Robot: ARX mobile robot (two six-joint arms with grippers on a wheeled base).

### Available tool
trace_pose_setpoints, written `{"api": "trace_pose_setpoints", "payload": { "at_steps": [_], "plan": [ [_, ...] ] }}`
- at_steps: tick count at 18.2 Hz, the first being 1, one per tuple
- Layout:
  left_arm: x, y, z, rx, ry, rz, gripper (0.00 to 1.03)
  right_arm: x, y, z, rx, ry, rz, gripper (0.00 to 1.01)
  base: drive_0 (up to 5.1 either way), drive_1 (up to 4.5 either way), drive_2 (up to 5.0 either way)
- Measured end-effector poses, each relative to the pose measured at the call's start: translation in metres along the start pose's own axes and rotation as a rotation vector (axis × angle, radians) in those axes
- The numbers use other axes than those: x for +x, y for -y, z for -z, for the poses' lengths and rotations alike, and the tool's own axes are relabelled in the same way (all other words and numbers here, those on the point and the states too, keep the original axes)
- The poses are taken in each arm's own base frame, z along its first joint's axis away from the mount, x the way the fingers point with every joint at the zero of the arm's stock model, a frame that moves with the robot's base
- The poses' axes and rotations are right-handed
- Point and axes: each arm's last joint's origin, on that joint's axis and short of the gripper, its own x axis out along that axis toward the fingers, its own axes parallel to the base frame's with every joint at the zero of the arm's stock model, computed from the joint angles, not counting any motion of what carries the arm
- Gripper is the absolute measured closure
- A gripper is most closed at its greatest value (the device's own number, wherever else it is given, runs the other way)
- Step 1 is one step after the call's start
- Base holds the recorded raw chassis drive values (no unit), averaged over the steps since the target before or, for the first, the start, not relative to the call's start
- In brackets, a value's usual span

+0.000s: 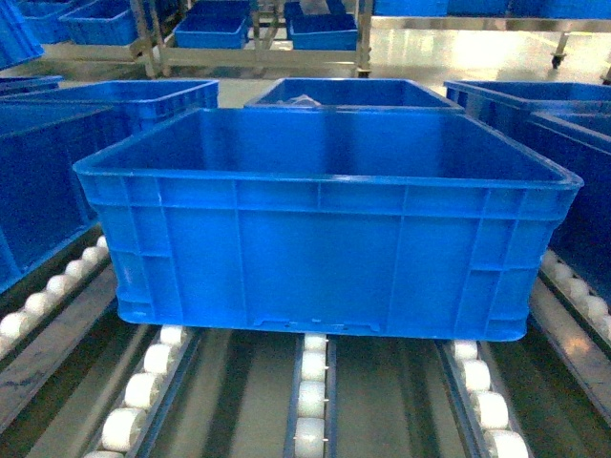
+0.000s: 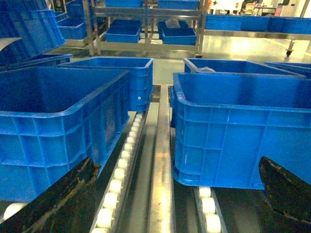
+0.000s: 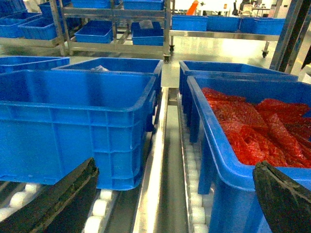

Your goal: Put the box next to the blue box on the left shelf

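Near centre on roller track [image 1: 311,396]: empty blue crate [image 1: 325,229]. Right: crate [image 3: 252,160] holding red, possibly mesh, bags [image 3: 252,126]. Left gripper [image 2: 180,194] and right gripper [image 3: 175,199] spread wide, holding nothing.

support: roller conveyor [image 1: 312,391] with white rollers in metal rails | on it: big empty blue box [image 1: 325,219] – centre lane | left lane: another blue box [image 2: 53,121] | right lane: blue box with red bags [image 3: 252,131]

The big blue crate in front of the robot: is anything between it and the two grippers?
Nothing visible. The big blue crate sits on the rollers. Each wrist view shows its open fingers, left and right, with only roller track before the crate. Neighbouring bins flank both sides.
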Motion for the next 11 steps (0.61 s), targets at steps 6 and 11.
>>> {"api": "trace_pose_setpoints", "payload": {
  "at_steps": [6,11],
  "plan": [
    [0.0,0.0,0.0,0.0,0.0,0.0,0.05,0.0,0.0,0.0,0.0,0.0,0.0,0.03,0.0,0.0,0.0],
    [0.0,0.0,0.0,0.0,0.0,0.0,0.05,0.0,0.0,0.0,0.0,0.0,0.0,0.03,0.0,0.0,0.0]
  ]
}}
